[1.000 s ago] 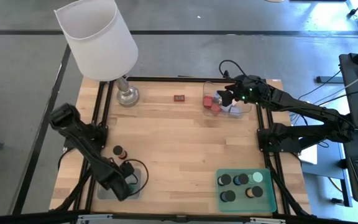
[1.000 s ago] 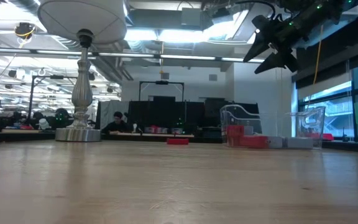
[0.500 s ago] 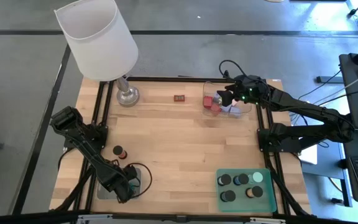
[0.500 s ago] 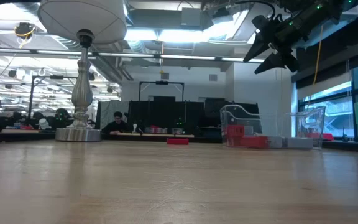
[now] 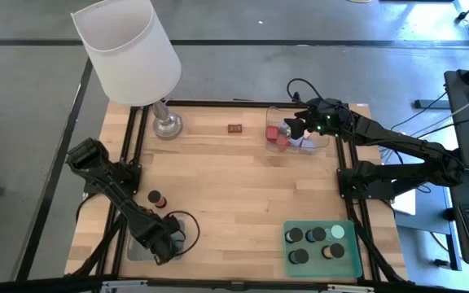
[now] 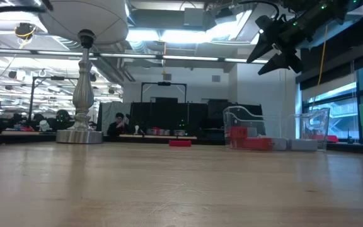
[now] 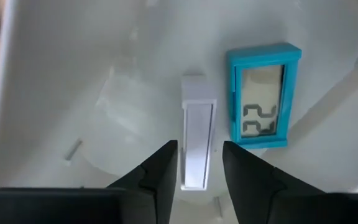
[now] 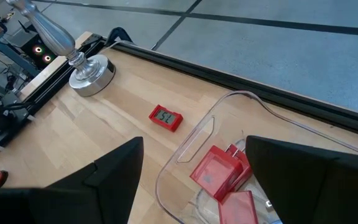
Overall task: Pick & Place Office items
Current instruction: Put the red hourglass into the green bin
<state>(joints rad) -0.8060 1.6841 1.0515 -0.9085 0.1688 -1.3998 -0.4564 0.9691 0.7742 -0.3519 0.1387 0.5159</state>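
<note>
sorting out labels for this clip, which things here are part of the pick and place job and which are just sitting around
Part of the job:
- red blocks in the clear tray
- small red clock on the table
- teal clock and white piece, grey tray
- dark cylinders in the green tray
- loose cylinder

Lying about:
- lamp

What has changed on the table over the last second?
The left arm slid toward the table's front edge, bringing its part-open claw down over the grey tray, close above a white clip and a teal clock. Nothing was picked up or dropped. The right claw stayed raised over the clear tray, and the red clock and lamp stayed put.
</note>
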